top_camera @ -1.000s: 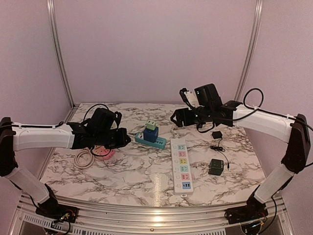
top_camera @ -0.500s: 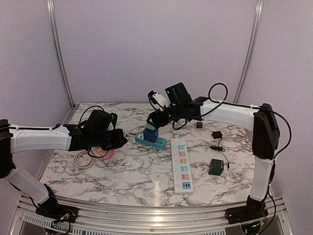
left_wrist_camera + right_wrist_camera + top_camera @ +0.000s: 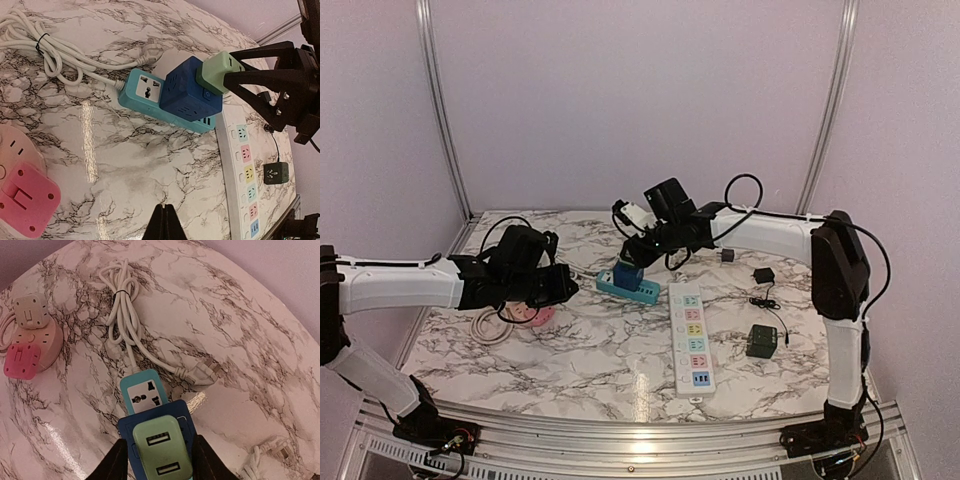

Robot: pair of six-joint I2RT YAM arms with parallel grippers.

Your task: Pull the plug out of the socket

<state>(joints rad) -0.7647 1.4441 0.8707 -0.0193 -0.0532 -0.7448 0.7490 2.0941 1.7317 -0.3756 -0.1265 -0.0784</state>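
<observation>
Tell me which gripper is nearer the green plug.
Right. The right gripper sits over the green plug, a finger on either side. The left gripper hangs well off to the plug's left, near the pink socket.

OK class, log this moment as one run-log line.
phase: pre-grasp | right gripper: open, straddling green plug | green plug: seated in blue adapter on teal strip | left gripper: shut, apart from teal strip

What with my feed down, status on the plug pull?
Left pincer shut, empty. Right pincer open, straddling green plug. Plug seated in blue cube socket. Nothing blocking.
</observation>
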